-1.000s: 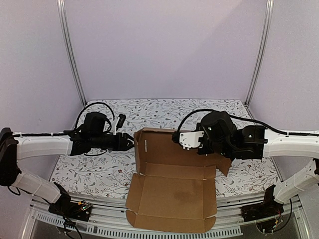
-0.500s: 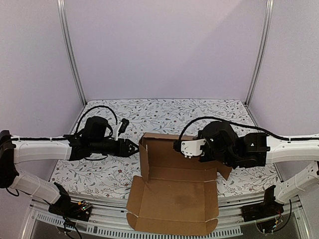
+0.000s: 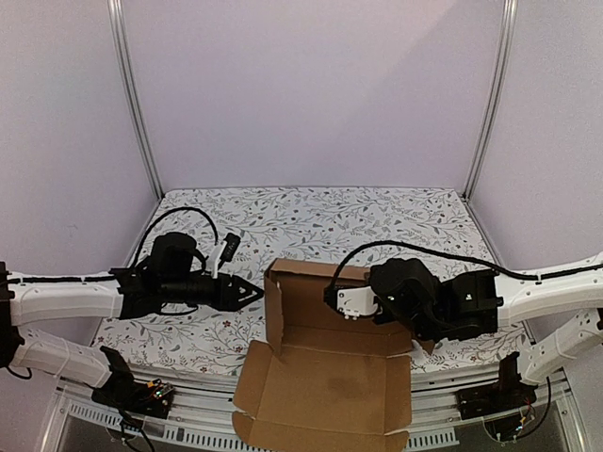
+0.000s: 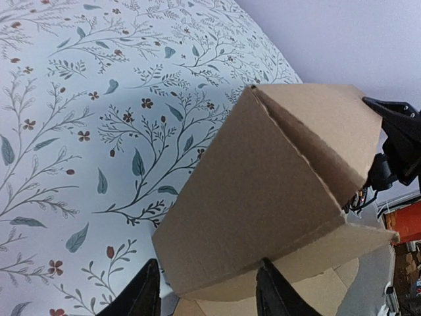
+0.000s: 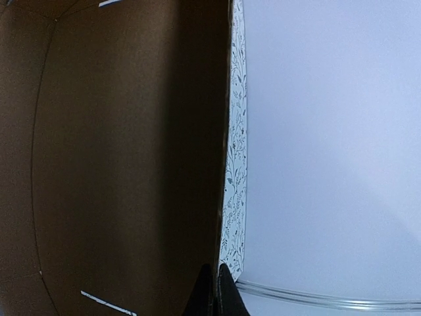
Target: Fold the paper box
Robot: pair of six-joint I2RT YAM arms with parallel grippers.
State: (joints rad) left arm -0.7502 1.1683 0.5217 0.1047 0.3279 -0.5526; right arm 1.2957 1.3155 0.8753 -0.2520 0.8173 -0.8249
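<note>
Paper box (image 3: pixel 325 386) lies opened at the near middle of the table (image 3: pixel 311 212), its nearest panel hanging out over the front edge above the arm bases, and it hangs out further than it did a second ago, since the whole sheet has slid toward the robot. Behind that panel the floor of the box lies flat. The back wall (image 3: pixel 301 299) still stands close to upright. The left side flap (image 4: pixel 250 197) stands on edge, meeting the wall at a corner. The left gripper (image 3: pixel 252 294) has come in low from the left and followed the sheet nearer. Its claw is half spread, and in the wrist view the flap's lower outer corner sits between the two fingers. Whether they touch the cardboard cannot be told. The right gripper (image 3: pixel 335 299) has dropped nearer too. Its fingers are pressed together, pinching the rim of the raised wall. Beyond the box the flowered cloth runs bare to the rear wall. As a judgement, the fold is still at a first standing corner. The right side looks unformed and the lid panel is not yet turned over. The growing overhang could tip the sheet off the table if it slides much more
</note>
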